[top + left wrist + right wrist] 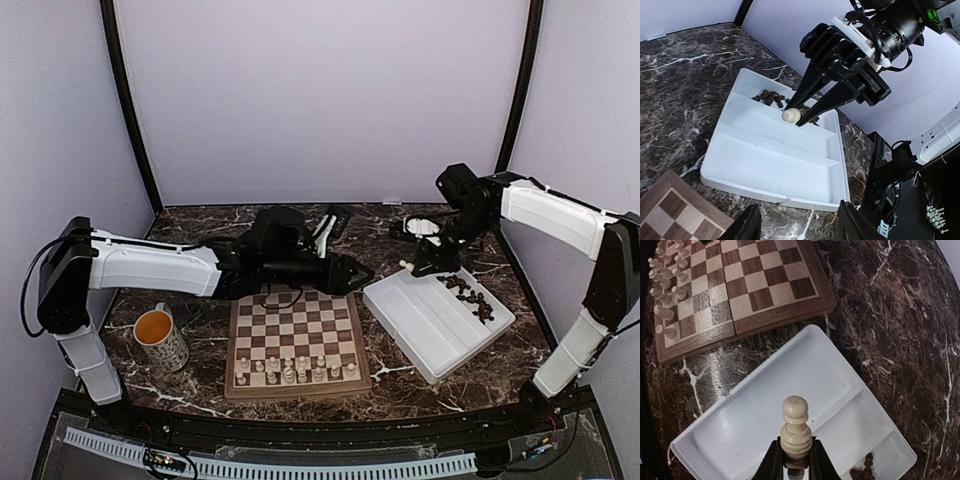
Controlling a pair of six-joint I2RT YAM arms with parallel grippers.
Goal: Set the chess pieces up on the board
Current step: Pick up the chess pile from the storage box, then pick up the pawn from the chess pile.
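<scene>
Holding pale pawn (795,427) by base — right gripper (794,452) clamped on it, above white tray (830,370), right of centre. Empty left gripper (355,272) half-open at upper edge of board (295,320). Step: likely tray-to-board transfer. Next — lower pawn upright onto free square beside pale pieces (290,370).

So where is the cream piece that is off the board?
Right wrist view: the cream piece is pinched in the right fingers, above the white tray, right of the board.

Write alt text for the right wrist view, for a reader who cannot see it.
The right gripper pinches a cream pawn by its base above a white tray. Beyond lies the chessboard on dark marble, cream pieces lined along one edge.
</scene>
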